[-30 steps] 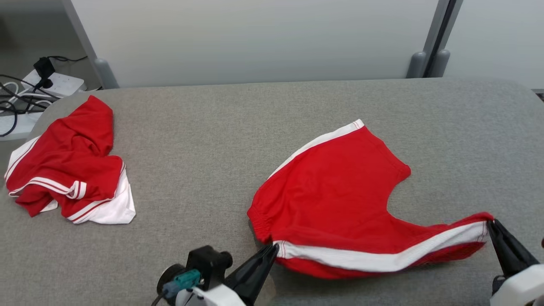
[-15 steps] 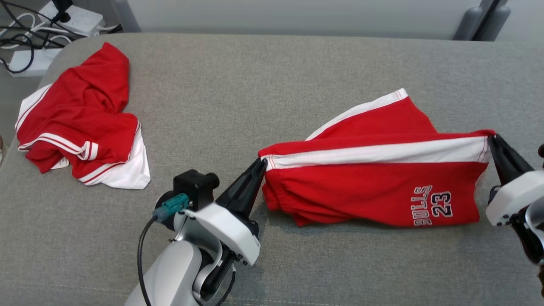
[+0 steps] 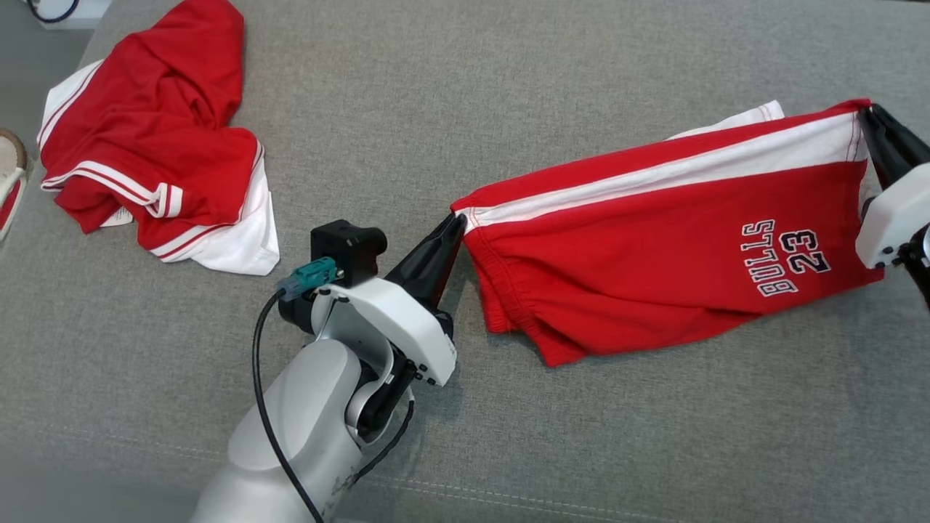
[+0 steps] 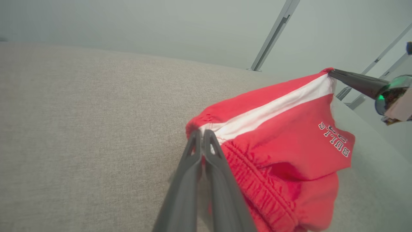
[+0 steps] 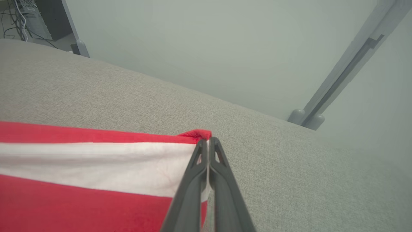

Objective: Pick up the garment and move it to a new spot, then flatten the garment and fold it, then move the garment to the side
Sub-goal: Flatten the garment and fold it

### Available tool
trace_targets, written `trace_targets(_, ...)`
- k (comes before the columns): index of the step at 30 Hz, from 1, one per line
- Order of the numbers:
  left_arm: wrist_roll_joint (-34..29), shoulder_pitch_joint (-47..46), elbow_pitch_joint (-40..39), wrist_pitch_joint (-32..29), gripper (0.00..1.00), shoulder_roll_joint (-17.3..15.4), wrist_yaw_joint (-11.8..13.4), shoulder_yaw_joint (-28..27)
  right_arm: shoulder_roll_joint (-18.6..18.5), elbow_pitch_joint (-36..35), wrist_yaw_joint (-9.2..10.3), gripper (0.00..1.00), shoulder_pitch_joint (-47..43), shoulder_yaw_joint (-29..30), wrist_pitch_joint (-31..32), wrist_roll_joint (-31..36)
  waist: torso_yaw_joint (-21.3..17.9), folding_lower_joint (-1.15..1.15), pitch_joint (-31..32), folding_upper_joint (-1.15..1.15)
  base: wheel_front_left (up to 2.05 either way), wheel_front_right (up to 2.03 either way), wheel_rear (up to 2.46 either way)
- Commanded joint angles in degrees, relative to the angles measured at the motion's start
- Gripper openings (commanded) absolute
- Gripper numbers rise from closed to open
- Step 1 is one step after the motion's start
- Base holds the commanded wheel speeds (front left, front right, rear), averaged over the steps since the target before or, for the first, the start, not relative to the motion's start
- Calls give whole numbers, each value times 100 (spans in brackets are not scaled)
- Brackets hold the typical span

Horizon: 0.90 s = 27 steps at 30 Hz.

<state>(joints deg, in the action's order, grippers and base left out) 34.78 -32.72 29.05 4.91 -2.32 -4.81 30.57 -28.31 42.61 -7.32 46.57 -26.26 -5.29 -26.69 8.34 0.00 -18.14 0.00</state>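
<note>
Firstly, red shorts [image 3: 654, 247], white-striped, were stretched between both jaws over the grey tabletop [image 3: 508, 73]: left jaws clamped shut on the waistband corner, right jaws clamped shut on the hem corner. Second red-and-white garment [image 3: 145, 138] lay crumpled well apart, beyond the left jaws. Shoe-like object [image 3: 9, 181], cut off at the picture's edge, sat farther out. Shorts' rear leg was mostly hidden; right arm was cut off.

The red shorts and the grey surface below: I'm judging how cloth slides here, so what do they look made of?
The red shorts: soft matte knit, probably cotton or polyester jersey; it drapes and the waistband is gathered elastic. The grey surface: matte woven upholstery cloth, by its flecked weave and stitched seam.
</note>
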Motion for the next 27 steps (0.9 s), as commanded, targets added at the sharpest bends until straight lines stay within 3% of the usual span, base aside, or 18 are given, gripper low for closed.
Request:
trace_targets(1,152,-347,-31,111,0,-58,14,-18,-159,86,-17,0,233,-256,-79,-58,116,0,-175,0,0,0,0)
trace_targets(14,771,-1183,615,418,0,-56,325,851,-88,1203,-17,0,1352,-1405,-227,-710,340,0,-623,0,0,0,0)
trace_targets(20,958,-1334,788,490,12,-56,358,1098,-31,1457,-17,0,1515,-1752,-269,-990,354,0,-685,0,0,0,0)
trace_targets(21,992,-1360,820,494,22,-56,357,1145,-23,1499,-17,0,1540,-1816,-272,-1042,352,0,-692,0,0,0,0)
trace_targets(25,1118,-1447,935,554,47,-56,382,1288,-9,1645,-17,39,1611,-2053,-297,-1230,347,0,-695,0,0,0,0)
trace_targets(26,1140,-1469,976,560,85,-56,399,1327,-8,1680,-17,43,1630,-2098,-327,-1273,345,0,-692,0,0,0,0)
trace_targets(27,1159,-1490,1021,551,100,-56,410,1370,-4,1710,-17,46,1646,-2144,-355,-1312,342,0,-688,0,0,0,0)
